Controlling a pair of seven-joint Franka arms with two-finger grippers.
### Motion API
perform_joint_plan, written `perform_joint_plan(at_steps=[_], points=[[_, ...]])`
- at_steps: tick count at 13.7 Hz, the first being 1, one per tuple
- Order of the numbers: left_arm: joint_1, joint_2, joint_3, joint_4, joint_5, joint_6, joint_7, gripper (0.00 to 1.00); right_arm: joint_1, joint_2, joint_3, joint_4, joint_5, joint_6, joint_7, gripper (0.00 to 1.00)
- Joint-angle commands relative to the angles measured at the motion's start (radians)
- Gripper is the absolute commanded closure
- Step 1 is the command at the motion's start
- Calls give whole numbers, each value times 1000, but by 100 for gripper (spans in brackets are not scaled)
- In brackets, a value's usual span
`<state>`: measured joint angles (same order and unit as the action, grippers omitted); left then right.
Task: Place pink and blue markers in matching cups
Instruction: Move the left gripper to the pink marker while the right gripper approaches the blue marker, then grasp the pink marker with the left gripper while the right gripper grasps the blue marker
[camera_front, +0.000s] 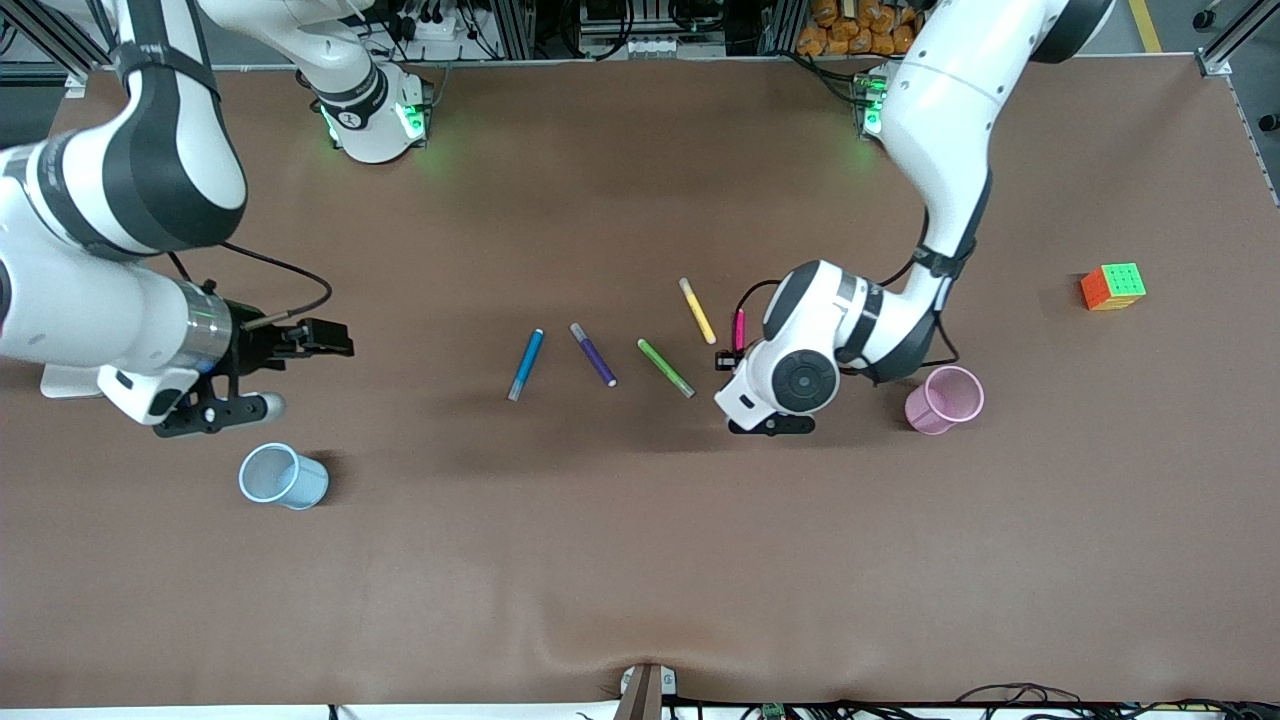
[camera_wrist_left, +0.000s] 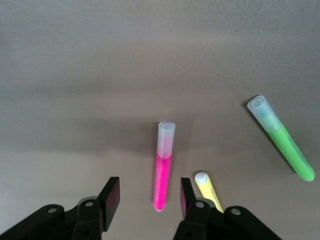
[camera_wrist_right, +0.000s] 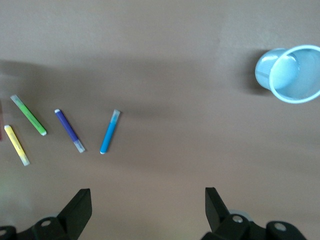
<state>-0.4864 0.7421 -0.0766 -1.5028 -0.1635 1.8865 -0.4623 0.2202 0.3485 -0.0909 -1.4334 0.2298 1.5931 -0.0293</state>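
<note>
Left wrist view: left pincer (camera_wrist_left: 148, 192) spread low over the pink marker (camera_wrist_left: 163, 167)
Right pincer (camera_wrist_right: 147, 205) hangs spread above the bench (camera_front: 640, 560) near the blue cup (camera_front: 283, 476); blue marker (camera_front: 526, 364) lies untouched

From my station the surface (camera_front: 640, 560) reads as a matt brown sheet, smooth but faintly rippled toward its camera-side edge. I see the pink marker (camera_wrist_left: 162, 172) as glossy plastic with a frosted, translucent cap; the blue marker (camera_wrist_right: 109, 132) looks smooth plastic too. Both cups, blue (camera_front: 283, 476) and pink (camera_front: 944, 399), appear thin, slightly translucent plastic. The arms' white shells shine; the black jaws look matt
</note>
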Motion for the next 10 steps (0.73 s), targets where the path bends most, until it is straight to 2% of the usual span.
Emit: perform_joint_plan(at_steps=[1, 4, 7, 10], points=[[-17, 23, 8, 10, -11, 19, -13, 46, 11, 50, -3, 25, 20, 13, 5, 0], [-9, 49, 8, 9, -11, 57, -3, 49, 44, 133, -3, 14, 20, 4, 6, 0], [-17, 72, 8, 6, -11, 89, -3, 54, 103, 167, -3, -19, 20, 18, 40, 0], [-18, 83, 8, 3, -8, 117, 1, 80, 143, 237, -3, -22, 22, 120, 72, 0]])
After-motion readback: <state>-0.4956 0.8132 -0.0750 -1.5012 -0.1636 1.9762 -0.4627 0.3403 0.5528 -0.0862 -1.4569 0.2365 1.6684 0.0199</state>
